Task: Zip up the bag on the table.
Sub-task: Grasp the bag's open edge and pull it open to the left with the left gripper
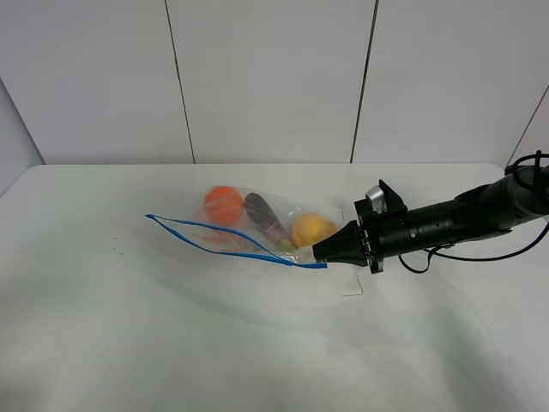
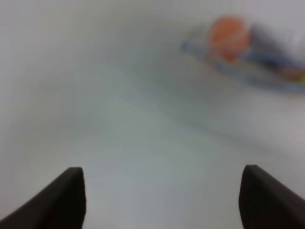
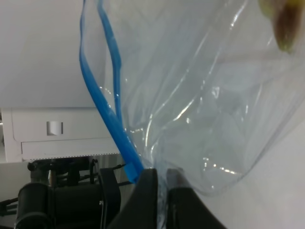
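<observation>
Bag lies central on table: soft, slippery film, likely weighted by fruit. Right gripper is clamped on the zip strip at its 4 o'clock corner; left gripper gapes open, so take the 9 o'clock end.

Matte black arm (thin black cables attached).

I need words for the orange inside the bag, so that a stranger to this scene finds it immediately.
On the white table lies a clear bag with a blue zip strip, one corner pinched by the right gripper. Of the three items inside, the orange is farthest from that gripper: round and bright, unlike the long dark eggplant beside it and the yellow pear.
</observation>
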